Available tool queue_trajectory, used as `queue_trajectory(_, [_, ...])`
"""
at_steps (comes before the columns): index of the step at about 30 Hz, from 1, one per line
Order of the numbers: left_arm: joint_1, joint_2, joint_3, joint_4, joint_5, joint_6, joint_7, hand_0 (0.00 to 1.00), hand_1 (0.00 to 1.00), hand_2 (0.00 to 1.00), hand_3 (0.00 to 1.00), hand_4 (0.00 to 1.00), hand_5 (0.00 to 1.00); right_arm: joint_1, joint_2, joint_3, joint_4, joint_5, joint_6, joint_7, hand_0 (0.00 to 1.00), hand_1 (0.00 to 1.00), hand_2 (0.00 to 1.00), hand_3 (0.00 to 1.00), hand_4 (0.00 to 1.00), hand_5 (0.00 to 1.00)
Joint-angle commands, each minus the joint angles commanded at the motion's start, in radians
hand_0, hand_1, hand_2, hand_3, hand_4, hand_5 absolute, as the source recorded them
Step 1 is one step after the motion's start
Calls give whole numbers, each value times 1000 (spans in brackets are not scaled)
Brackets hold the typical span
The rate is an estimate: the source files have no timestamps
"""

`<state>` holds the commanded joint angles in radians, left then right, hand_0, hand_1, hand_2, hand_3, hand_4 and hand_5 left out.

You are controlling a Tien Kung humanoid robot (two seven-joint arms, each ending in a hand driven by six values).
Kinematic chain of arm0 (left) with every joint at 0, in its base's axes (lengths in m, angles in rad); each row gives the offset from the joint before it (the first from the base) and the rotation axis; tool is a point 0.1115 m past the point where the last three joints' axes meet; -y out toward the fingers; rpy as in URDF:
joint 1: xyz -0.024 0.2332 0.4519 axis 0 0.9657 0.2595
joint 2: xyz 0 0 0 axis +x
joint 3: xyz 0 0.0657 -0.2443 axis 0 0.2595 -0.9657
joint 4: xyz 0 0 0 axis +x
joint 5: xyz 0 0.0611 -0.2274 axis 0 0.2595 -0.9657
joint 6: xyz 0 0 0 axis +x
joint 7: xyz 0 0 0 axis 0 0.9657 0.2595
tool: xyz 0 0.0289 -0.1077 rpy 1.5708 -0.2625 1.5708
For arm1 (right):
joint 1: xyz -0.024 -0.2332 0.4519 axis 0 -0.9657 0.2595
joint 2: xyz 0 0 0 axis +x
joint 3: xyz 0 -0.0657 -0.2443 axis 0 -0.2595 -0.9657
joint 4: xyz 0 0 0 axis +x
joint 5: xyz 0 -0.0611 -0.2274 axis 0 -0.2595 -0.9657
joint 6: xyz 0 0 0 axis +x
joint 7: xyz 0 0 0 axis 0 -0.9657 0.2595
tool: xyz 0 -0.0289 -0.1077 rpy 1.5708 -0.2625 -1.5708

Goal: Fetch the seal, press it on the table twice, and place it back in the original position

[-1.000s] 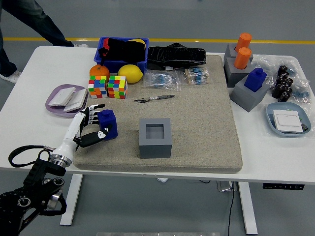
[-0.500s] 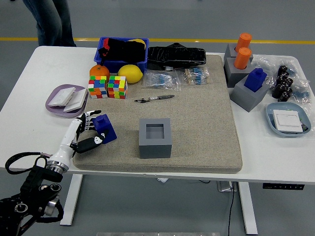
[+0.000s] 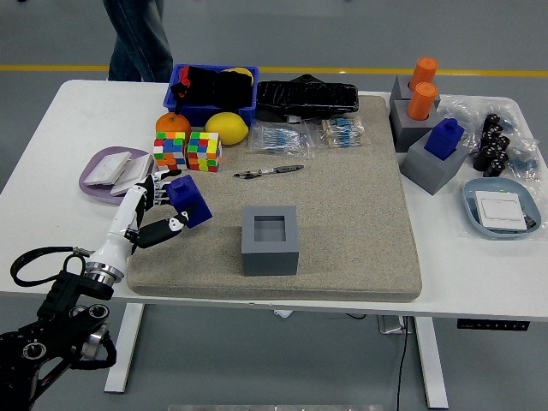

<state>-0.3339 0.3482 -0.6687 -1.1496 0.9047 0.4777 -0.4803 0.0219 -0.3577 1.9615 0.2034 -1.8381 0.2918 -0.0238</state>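
The left hand (image 3: pixel 152 214) grips the blue seal (image 3: pixel 188 200), tilted, over the near left corner of the mat (image 3: pixel 342 223); its thumb lies along the seal's near side, its fingers behind it; just right, a grey holder (image 3: pixel 270 241) stands with its square well empty. Left of the hand, a purple tray (image 3: pixel 92 181) holds two white blocks; beyond it stand two colour cubes (image 3: pixel 187 151), an orange (image 3: pixel 173 123) and a lemon (image 3: pixel 226 128); a blue bin (image 3: pixel 185 110) behind them holds something black. A pen (image 3: pixel 269 171) lies mid-mat, small bags beyond it; a black pack (image 3: pixel 306 97) sits at the far edge. At the right, grey holders carry two orange seals (image 3: pixel 422 87) and another blue one (image 3: pixel 443 139); a blue dish (image 3: pixel 481 218) holds a white card. No writing is legible; a person's legs (image 3: pixel 137 41) show at the far side.
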Motion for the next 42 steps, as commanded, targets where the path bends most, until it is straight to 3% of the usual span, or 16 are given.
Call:
queue_trajectory(8, [-39,28,21,-137,46,-5,40,545,469,499,774,586,2,-2,-5,2,-1,-2,-1,0,793,700,673,647,814,463])
queue_trajectory(15, [-84,54,91,-222,95,-50,116,545,471,499,777,588,2,-2,-4,1,0,1,1,0,792,700,672,648,814,462])
queue_trajectory(30, [-188,35,205,-221,83,-69,151,547,472,499,778,588,2,-1,-1,12,-1,-2,1,-1,792,700,672,648,814,462])
queue_trajectory(42, [-220,22,260,-169,80,-75,163,547,473,497,778,589,2,-1,0,10,0,2,2,-1,792,701,672,649,815,462])
